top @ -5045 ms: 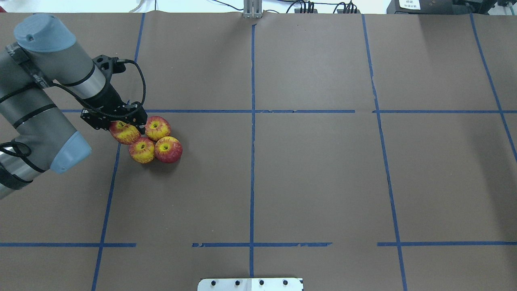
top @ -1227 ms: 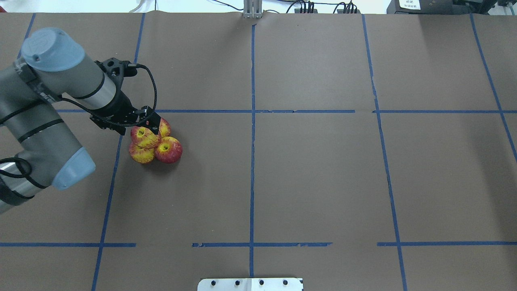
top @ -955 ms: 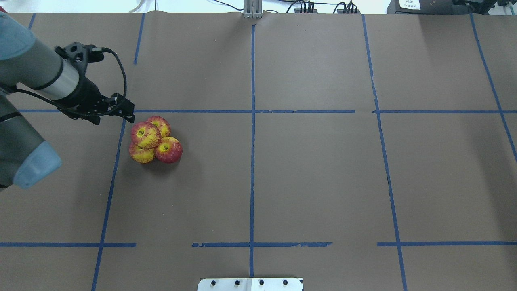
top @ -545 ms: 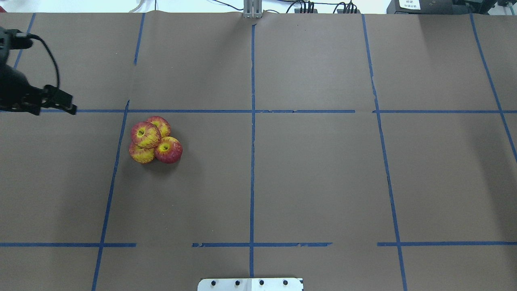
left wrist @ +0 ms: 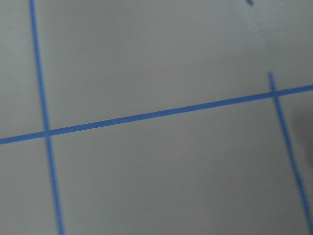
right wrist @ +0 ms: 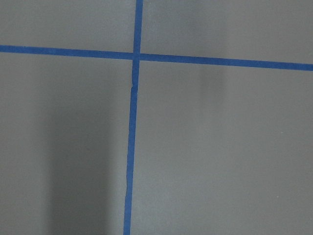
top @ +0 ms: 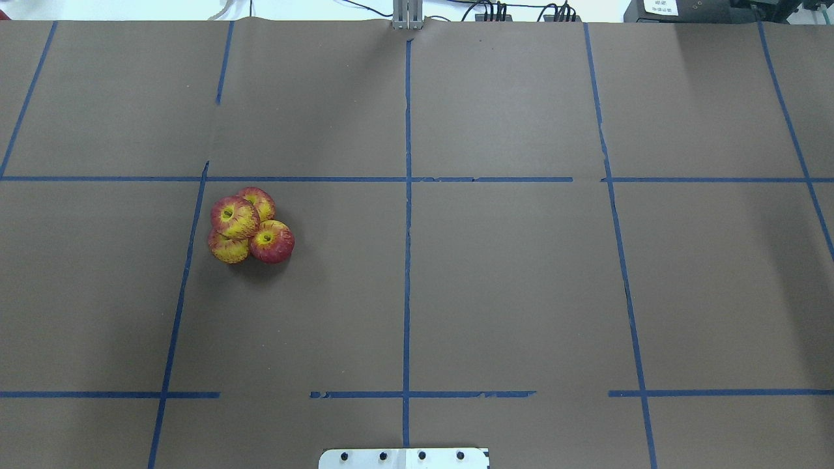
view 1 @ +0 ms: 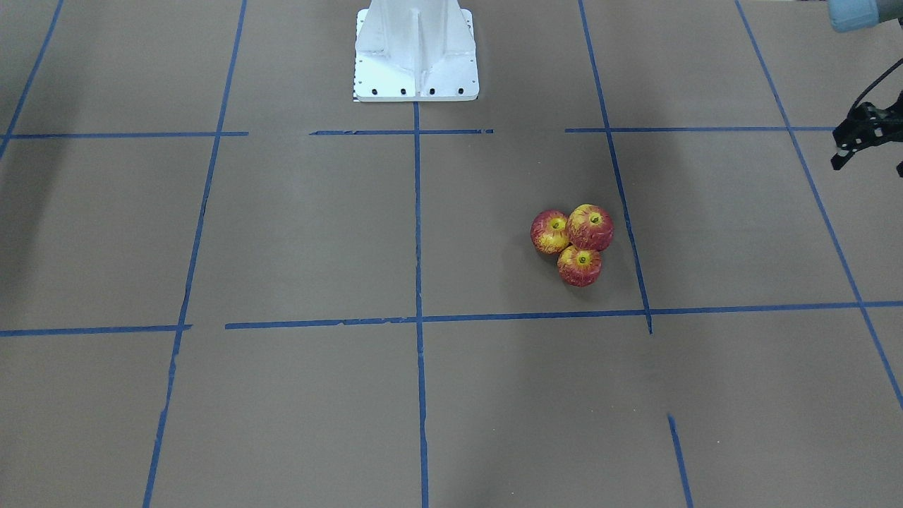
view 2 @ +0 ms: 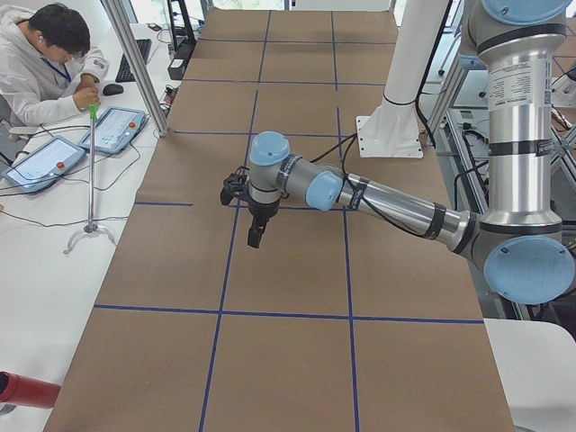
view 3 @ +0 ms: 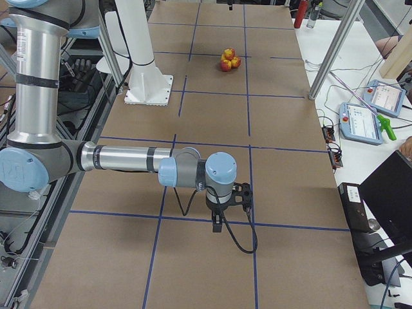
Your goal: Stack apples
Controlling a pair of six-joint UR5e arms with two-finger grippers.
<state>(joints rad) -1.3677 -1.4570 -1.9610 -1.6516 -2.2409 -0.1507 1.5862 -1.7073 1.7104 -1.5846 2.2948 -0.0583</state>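
Note:
Four red-and-yellow apples (top: pixel 249 225) sit in a tight cluster on the brown table, left of centre in the overhead view. One apple (top: pixel 234 217) rests on top of the other three. The cluster also shows in the front view (view 1: pixel 575 243) and far off in the right view (view 3: pixel 228 59). My left gripper (view 1: pixel 869 166) is at the front view's right edge, well away from the apples, jaws apart and empty; it also shows in the left view (view 2: pixel 256 236). My right gripper (view 3: pixel 217 224) shows only in the right view, far from the apples; it is open and empty.
Blue tape lines (top: pixel 407 179) grid the brown paper. The white robot base plate (view 1: pixel 416 56) stands at the table's robot side. An operator (view 2: pixel 45 63) sits beside the table with tablets (view 2: pixel 112 129). A metal post (view 2: pixel 135 63) stands at the table's edge.
My left gripper set its apple on top of the other three, let go and drew back to the left, out of the overhead view. The apples have stayed put since.

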